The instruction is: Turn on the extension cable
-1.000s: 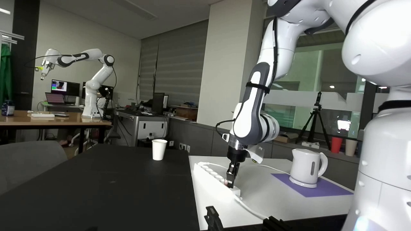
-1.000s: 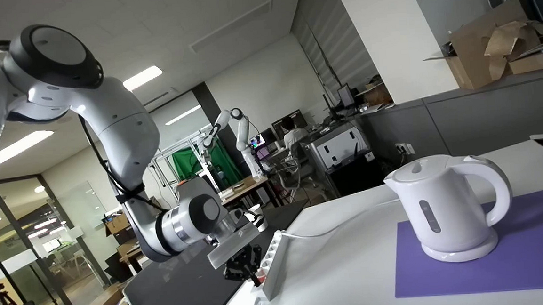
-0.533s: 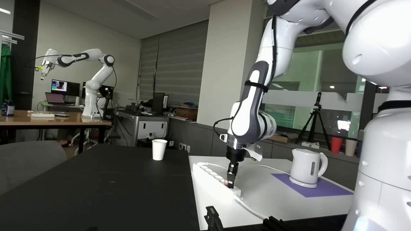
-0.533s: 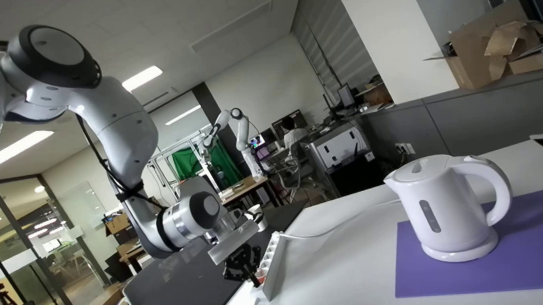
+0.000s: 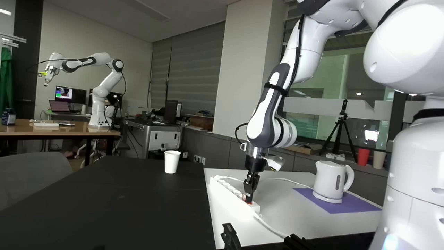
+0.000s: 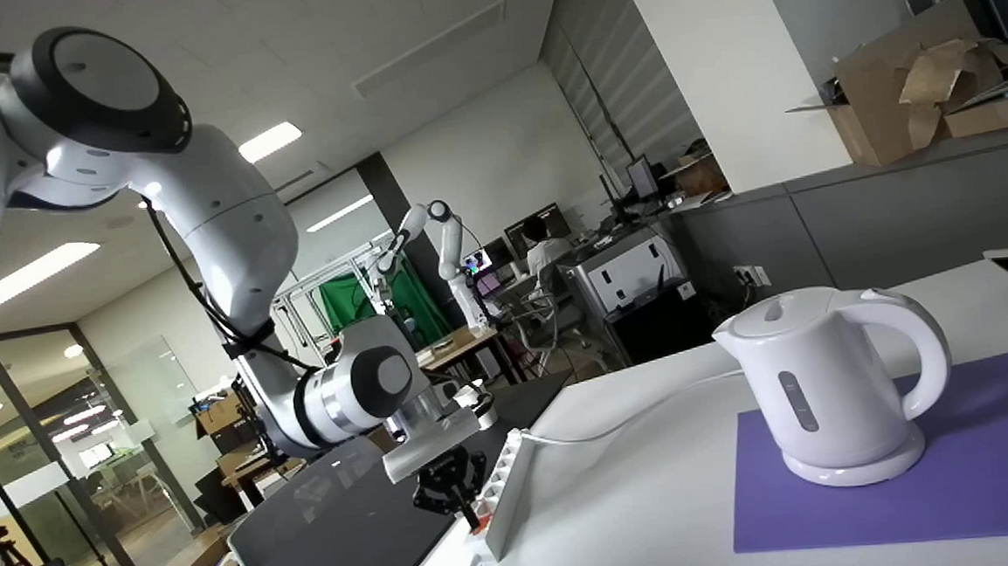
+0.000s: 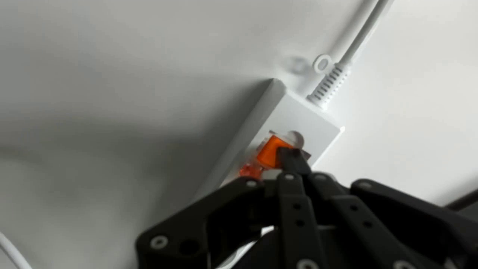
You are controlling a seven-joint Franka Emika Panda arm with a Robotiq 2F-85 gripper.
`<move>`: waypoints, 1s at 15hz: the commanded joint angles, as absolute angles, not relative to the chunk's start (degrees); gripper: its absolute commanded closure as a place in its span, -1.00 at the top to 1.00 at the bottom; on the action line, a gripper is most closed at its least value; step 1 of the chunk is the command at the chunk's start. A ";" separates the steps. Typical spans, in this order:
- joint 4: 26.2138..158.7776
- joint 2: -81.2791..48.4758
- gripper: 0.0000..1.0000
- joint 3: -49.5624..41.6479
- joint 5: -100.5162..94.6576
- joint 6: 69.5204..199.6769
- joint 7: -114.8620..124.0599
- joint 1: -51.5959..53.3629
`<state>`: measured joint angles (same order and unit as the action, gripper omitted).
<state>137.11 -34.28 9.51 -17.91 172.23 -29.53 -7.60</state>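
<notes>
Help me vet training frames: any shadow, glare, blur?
Wrist view: shadow on the white tabletop beside the long white plastic power strip, blurry black gripper fingertips; in an exterior view, glare on the rounded white arm; in an exterior view, overexposed long white ceiling lights.

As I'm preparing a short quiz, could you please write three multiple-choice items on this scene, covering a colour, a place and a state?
1. What colour is the rocker switch on the power strip?
A) Green
B) Orange
C) Blue

2. Where does the electric kettle stand?
A) Black table
B) Power strip
C) Purple sheet

3. How are the fingers held?
A) Together
B) Spread wide
C) Around the kettle

1: B, its orange shows in the wrist view.
2: C, its base rests on the sheet in both exterior views.
3: A, no gap shows between their tips in the wrist view.
</notes>
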 commanded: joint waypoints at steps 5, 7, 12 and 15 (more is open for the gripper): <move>138.10 -27.72 -1.00 15.21 -11.21 169.41 -28.47 -13.54; 138.12 -26.04 -1.00 15.72 -9.84 168.75 -28.55 -14.18; 137.24 -22.26 -0.48 17.98 -4.41 161.17 -30.71 -16.82; 136.42 -20.32 -0.22 16.38 -0.63 156.32 -31.09 -15.83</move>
